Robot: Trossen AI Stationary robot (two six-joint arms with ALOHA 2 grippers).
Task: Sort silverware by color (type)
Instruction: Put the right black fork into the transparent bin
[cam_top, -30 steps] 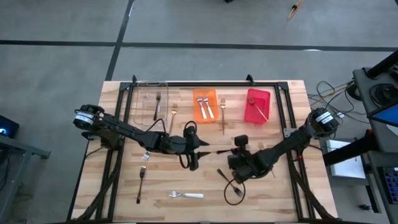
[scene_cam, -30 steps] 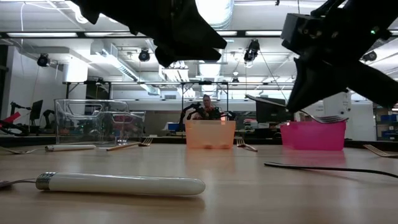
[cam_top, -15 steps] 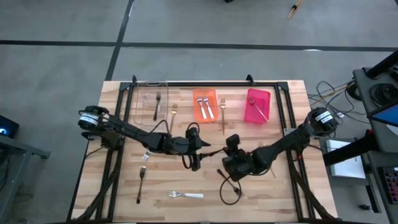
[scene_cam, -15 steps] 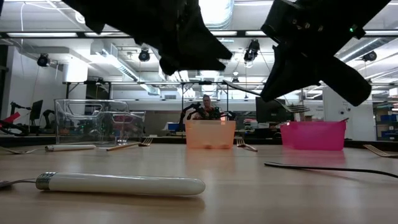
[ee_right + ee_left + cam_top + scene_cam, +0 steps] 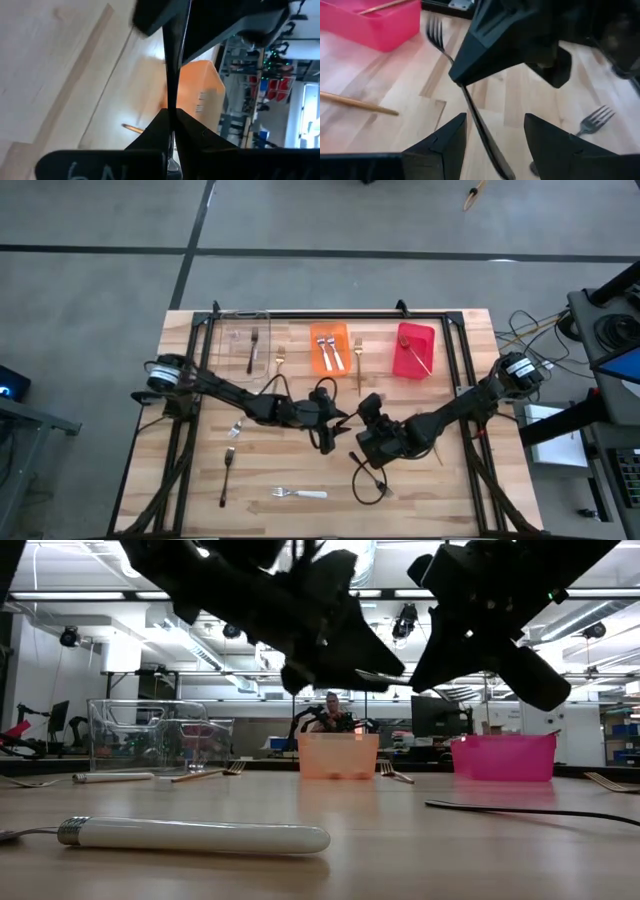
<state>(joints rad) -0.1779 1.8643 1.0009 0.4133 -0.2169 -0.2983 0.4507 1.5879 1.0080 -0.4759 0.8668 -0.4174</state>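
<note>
A dark metal fork [image 5: 470, 107] hangs in the air above the middle of the table, with my right gripper [image 5: 171, 117] shut on it. Its tines [image 5: 433, 31] stick out past my right gripper [image 5: 366, 423], and its handle reaches toward my left gripper [image 5: 495, 117]. My left gripper [image 5: 338, 422] is open, with one finger on each side of the handle; I see no touch. Another dark fork [image 5: 372, 476] lies flat on the table below my right arm. In the low view the held fork [image 5: 425, 682] spans the gap between the two grippers. My right gripper pinches the dark fork's stem [image 5: 461, 86] between its two fingers, a short way behind the tines. The fingers [image 5: 187, 131] lie across the fork. The fork is clear of the table and roughly level, handle toward my left gripper.
At the far side stand a clear bin [image 5: 232, 348] with a dark fork, an orange bin [image 5: 329, 332] with two forks and a red bin [image 5: 418, 340] with a gold one. Gold forks [image 5: 278, 366] [image 5: 357, 362] lie beside the bins. A white-handled fork [image 5: 300, 493] and a fork [image 5: 228, 474] lie near the front.
My left gripper has gone down and toward the table's right, up to my right gripper, so its fingers now stand around the fork's handle. My right gripper has rolled at the wrist and shifted slightly left. The fork has stayed about level.
</note>
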